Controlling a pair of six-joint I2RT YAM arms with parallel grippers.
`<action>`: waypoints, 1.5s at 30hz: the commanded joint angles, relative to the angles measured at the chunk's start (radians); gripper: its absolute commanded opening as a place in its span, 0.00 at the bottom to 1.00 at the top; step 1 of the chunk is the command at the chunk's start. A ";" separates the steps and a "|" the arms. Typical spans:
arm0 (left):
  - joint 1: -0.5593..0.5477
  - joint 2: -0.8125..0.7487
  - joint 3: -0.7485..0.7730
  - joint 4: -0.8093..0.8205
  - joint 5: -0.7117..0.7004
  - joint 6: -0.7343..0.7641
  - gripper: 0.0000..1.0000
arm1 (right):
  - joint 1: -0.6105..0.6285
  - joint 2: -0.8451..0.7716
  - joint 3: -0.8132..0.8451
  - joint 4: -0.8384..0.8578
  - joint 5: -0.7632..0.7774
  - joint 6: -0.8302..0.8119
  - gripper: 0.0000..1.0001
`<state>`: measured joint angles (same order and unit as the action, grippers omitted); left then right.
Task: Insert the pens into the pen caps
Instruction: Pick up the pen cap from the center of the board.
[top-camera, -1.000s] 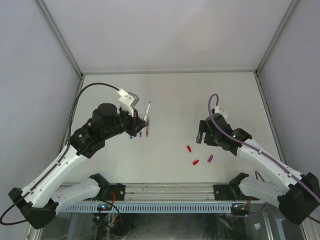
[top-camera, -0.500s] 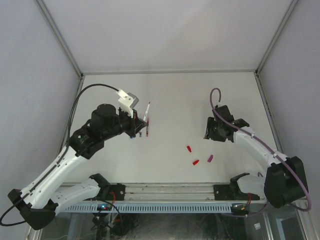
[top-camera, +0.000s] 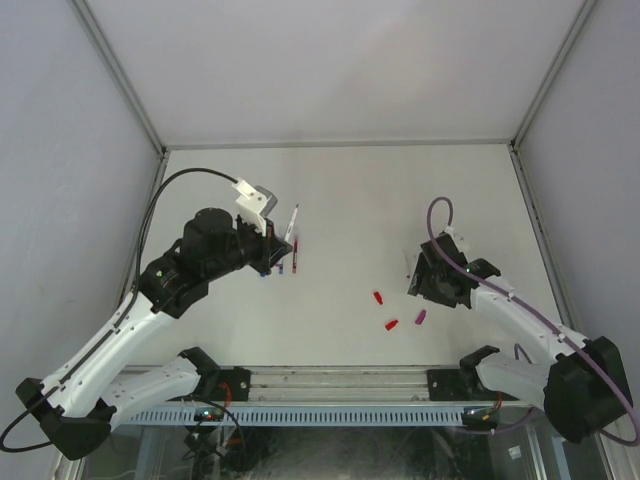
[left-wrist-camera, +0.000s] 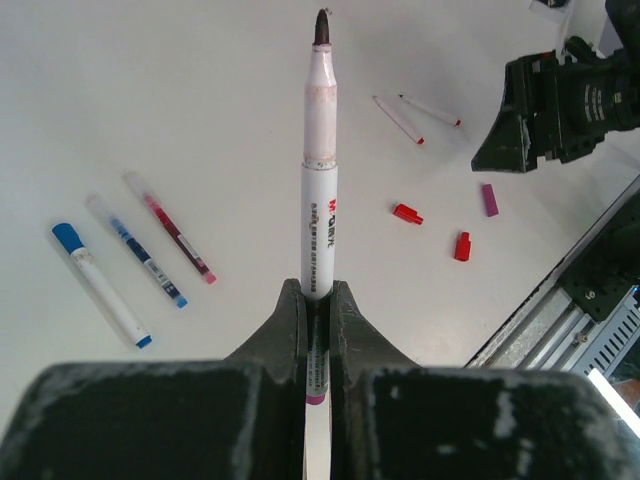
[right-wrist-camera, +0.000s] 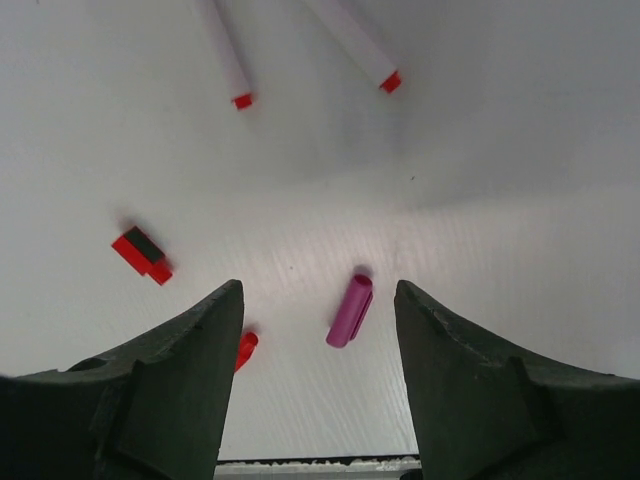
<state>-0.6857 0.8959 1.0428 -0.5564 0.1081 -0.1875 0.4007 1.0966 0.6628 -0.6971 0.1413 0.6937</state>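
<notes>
The left end effector (left-wrist-camera: 317, 300) is clenched on one pen (left-wrist-camera: 320, 180). The pen stands out between the fingers, with a whitish barrel and a dark, uncovered tip. The right end effector (right-wrist-camera: 318, 295) is released and holds nothing. The magenta cap (right-wrist-camera: 350, 311) lies on the white counter (right-wrist-camera: 480, 200) and is seen between its fingers. Two red caps (right-wrist-camera: 141, 254) lie near, one partly hidden by a finger. Two pens with red ends (right-wrist-camera: 228, 60) lie beyond them. Three more pens (left-wrist-camera: 140, 252) lie close together, on the left side.
</notes>
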 joint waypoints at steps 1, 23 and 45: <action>0.005 -0.010 -0.020 0.020 -0.007 0.025 0.00 | 0.112 -0.023 -0.015 -0.039 0.125 0.173 0.61; 0.005 -0.029 -0.030 0.034 -0.011 0.019 0.00 | 0.145 0.159 -0.072 0.024 0.021 0.194 0.42; 0.105 -0.011 -0.024 0.024 -0.004 -0.016 0.00 | 0.265 -0.087 -0.057 0.199 -0.058 -0.053 0.00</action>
<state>-0.6281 0.8898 1.0428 -0.5636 0.0788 -0.1913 0.6075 1.0527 0.5640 -0.6331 0.1547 0.7757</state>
